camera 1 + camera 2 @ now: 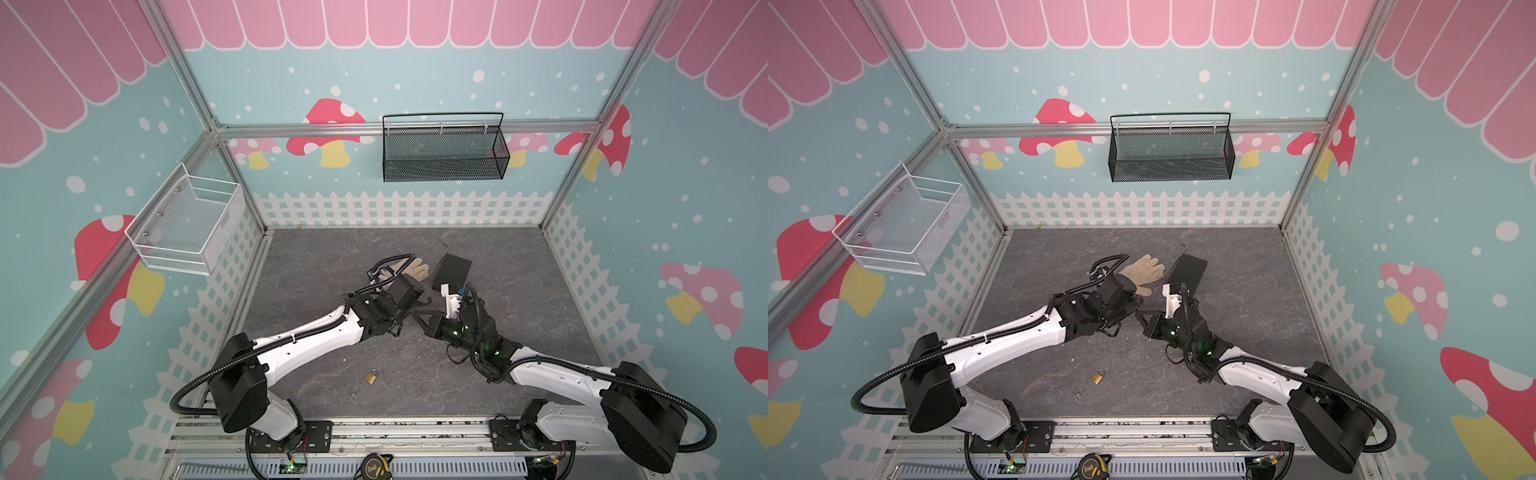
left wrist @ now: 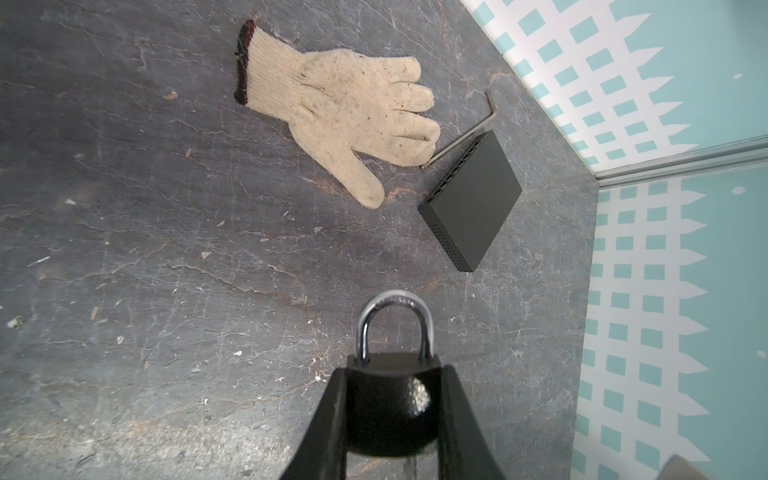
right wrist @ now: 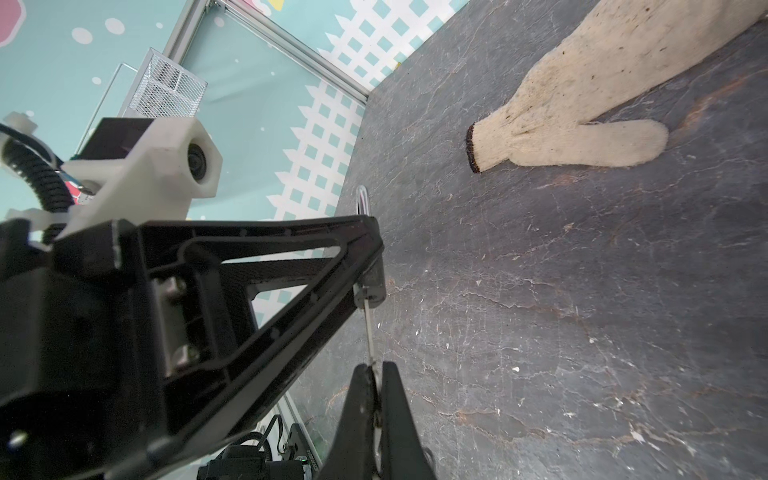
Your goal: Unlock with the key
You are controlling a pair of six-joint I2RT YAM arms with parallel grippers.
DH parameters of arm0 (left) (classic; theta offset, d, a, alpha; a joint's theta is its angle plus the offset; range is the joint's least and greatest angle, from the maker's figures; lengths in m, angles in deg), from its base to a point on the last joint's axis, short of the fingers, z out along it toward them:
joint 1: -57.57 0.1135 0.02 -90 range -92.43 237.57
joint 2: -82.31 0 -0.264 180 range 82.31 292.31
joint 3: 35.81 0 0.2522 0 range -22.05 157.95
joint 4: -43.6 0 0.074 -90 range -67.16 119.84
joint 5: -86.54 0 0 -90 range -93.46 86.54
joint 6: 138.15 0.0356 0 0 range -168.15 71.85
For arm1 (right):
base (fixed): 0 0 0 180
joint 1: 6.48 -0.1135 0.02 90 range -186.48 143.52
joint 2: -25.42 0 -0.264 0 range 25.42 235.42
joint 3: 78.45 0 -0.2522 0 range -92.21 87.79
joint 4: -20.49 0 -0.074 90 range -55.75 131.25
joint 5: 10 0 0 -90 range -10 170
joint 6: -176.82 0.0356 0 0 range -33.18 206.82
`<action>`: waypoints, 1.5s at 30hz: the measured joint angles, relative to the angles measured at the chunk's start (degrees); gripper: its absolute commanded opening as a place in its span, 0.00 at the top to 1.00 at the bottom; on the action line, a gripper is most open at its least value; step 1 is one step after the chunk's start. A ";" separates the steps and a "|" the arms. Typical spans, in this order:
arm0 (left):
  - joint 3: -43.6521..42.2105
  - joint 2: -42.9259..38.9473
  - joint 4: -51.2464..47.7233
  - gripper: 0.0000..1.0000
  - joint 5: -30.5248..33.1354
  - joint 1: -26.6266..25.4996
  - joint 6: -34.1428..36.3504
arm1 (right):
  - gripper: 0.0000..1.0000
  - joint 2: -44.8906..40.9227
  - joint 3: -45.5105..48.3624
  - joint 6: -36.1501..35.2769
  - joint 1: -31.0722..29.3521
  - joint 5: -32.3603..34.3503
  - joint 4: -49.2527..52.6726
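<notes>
A black padlock (image 2: 386,403) with a silver shackle (image 2: 395,324) sits between the fingers of my left gripper (image 2: 392,370), which is shut on its body and holds it above the table. My right gripper (image 3: 376,365) is shut on the head of a thin metal key (image 3: 369,328). The key's shaft runs from the fingertips into the underside of the padlock (image 3: 371,286). In both top views the left gripper (image 1: 422,300) and the right gripper (image 1: 417,318) meet tip to tip over the middle of the table, and the padlock is hidden between them there.
A small brass padlock (image 1: 371,377) lies on the table near the front. A cream work glove (image 1: 413,268), a black box (image 1: 453,272) and a hex key (image 2: 478,129) lie behind the grippers. A white basket (image 1: 187,224) and a black one (image 1: 444,149) hang on the walls.
</notes>
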 measured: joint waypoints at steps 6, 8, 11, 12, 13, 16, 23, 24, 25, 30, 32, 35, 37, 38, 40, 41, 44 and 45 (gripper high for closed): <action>0.00 0.00 1.11 1.00 -0.83 0.04 -0.52 | 1.00 0.00 0.00 -0.07 0.00 1.22 0.13; -0.02 0.00 1.29 1.00 -1.03 0.07 -0.72 | 1.00 -0.02 -0.04 -0.24 0.00 1.49 0.15; -0.04 0.00 1.75 1.00 -1.05 0.07 -0.96 | 1.00 -0.17 -0.52 -1.09 -0.04 1.92 1.01; -0.07 0.00 2.05 1.00 -1.05 0.11 -1.07 | 1.00 -0.24 -0.87 -1.36 -0.04 2.12 1.53; -0.09 -0.02 2.34 1.00 -1.20 0.13 -1.16 | 1.00 -0.33 -1.03 -1.57 -0.04 2.32 1.84; -0.28 -0.02 2.89 1.00 -1.68 0.26 -1.29 | 1.00 -0.37 -1.29 -1.92 -0.04 2.69 2.56; -1.40 -0.09 4.26 1.00 -2.78 0.52 -1.97 | 1.00 -0.37 -1.60 -2.75 -0.04 3.19 3.98; -1.57 -0.17 4.46 1.00 -2.82 0.55 -2.32 | 1.00 -0.37 -1.88 -3.06 -0.09 3.32 4.52; -1.73 -0.28 4.70 1.00 -2.95 0.59 -2.67 | 1.00 -0.39 -2.16 -3.45 -0.20 3.65 5.03; -2.91 -1.64 5.88 1.00 -3.56 0.79 -4.46 | 1.00 -1.07 -2.86 -4.52 -1.03 5.09 6.56; -3.30 -2.10 6.36 1.00 -3.69 0.81 -5.31 | 1.00 -1.27 -2.95 -4.72 -1.31 5.57 6.62; -3.98 -2.34 7.45 1.00 -4.13 0.94 -6.29 | 1.00 -1.40 -2.97 -4.74 -1.88 6.69 6.84; -4.28 -2.34 7.87 1.00 -4.50 0.98 -7.02 | 1.00 -1.51 -2.97 -4.68 -2.08 7.28 7.26; -4.33 -2.34 7.96 1.00 -4.59 1.01 -7.26 | 1.00 -1.57 -2.97 -4.55 -2.29 7.61 7.48; -4.35 -2.34 8.07 1.00 -4.83 1.03 -7.48 | 1.00 -1.77 -2.97 -4.28 -2.62 8.28 7.69; -4.35 -2.34 8.11 1.00 -4.90 1.03 -7.56 | 1.00 -1.86 -2.97 -4.20 -2.69 8.52 7.80; -4.59 -2.34 8.33 1.00 -4.98 1.03 -7.93 | 1.00 -1.95 -3.19 -3.63 -3.08 9.29 8.48; -4.66 -2.36 8.39 1.00 -5.01 1.03 -8.11 | 1.00 -1.95 -3.23 -3.39 -3.10 9.42 8.70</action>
